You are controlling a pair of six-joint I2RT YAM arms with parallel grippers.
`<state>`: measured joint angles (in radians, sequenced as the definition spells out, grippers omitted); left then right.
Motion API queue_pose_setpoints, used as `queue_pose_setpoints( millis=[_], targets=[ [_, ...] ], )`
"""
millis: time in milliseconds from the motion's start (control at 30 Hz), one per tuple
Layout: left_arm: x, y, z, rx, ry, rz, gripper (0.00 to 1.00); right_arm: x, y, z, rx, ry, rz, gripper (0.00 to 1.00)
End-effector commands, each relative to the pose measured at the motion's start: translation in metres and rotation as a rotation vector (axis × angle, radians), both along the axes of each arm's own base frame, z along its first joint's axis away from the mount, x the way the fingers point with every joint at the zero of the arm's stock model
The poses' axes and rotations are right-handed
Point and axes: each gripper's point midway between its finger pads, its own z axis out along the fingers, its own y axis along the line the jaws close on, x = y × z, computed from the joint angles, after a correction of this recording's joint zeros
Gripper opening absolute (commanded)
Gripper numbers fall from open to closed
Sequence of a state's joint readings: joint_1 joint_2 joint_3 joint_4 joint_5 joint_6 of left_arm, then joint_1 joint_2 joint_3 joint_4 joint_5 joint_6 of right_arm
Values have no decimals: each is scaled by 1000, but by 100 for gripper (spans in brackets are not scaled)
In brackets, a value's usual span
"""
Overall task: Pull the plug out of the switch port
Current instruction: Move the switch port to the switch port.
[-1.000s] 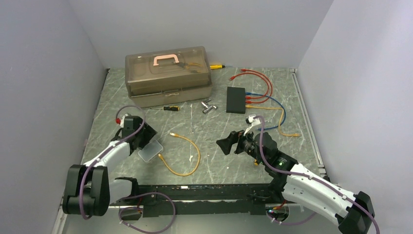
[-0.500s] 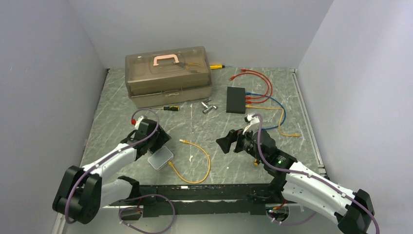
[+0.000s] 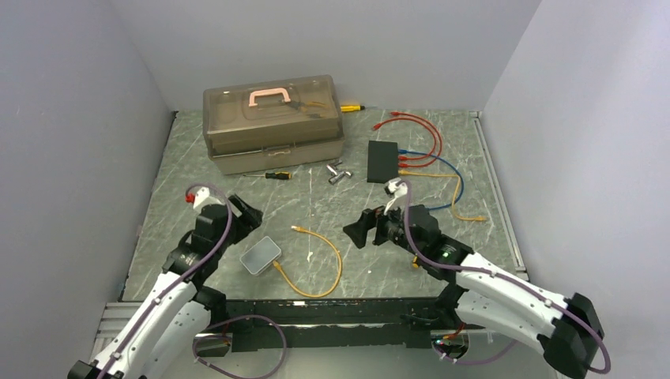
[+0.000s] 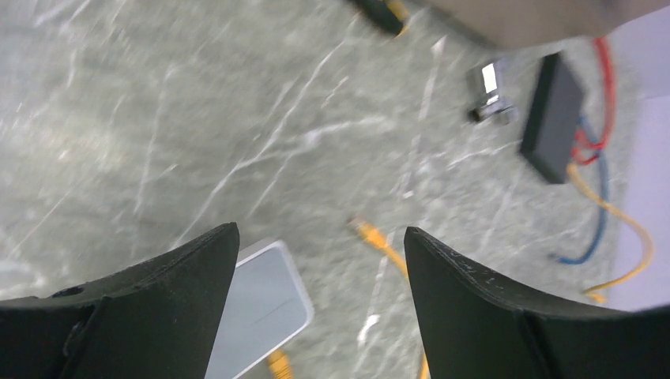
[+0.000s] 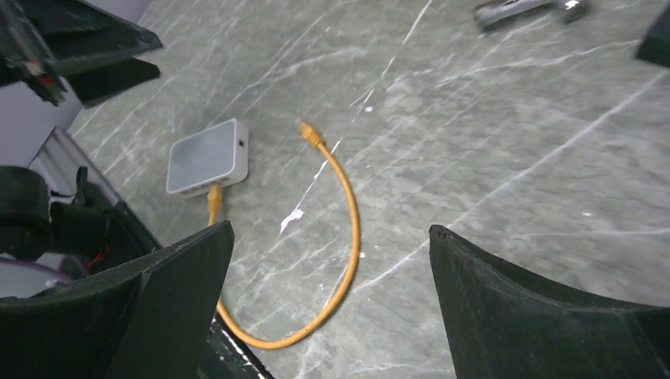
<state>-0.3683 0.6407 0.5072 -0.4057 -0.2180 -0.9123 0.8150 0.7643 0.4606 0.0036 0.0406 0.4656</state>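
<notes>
On the grey marbled counter (image 3: 197, 158), a translucent brown toolbox (image 3: 272, 122) sits far left. My left end effector (image 4: 320, 233) hangs wide and empty at near left, my right end effector (image 5: 329, 229) equally wide near centre. The black switch (image 3: 383, 160) lies far right of centre, coloured cables (image 3: 412, 162) at its right edge. Nearer, a small white router box (image 3: 261, 255) trails a yellow cable (image 3: 338, 264).

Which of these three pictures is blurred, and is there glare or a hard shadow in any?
Left wrist view: smeared by motion, so the switch and the metal parts have soft edges. Right wrist view: mostly sharp, the yellow cable is crisp; only the far top edge is soft. Top view: sharp, even light, faint shadows, no strong glare on the table.
</notes>
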Motion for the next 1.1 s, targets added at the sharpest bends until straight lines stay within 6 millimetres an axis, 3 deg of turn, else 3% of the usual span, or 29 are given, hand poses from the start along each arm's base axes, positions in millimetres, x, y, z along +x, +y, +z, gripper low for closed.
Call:
queue_pose_setpoints(
  millis=[0,167,433,533,767,933,1067],
  targets=[
    [-27,5,-48,5,107,-4,83,-6,40,11,95,15,155,96],
    [-39,9,-68,-17,122,10,81,-2,82,15,107,51,260,95],
    [-49,13,-82,-19,157,28,80,-8,155,-3,44,104,388,92],
    [-54,15,-83,-21,166,29,79,-3,171,-13,23,141,405,89],
    [-69,30,-62,-19,156,98,80,-5,208,-35,51,267,494,83],
    [-78,27,-79,-50,229,114,77,-12,232,-47,94,339,546,77],
    [-78,24,-80,-72,229,110,75,-16,241,-61,76,379,558,71]
  ],
)
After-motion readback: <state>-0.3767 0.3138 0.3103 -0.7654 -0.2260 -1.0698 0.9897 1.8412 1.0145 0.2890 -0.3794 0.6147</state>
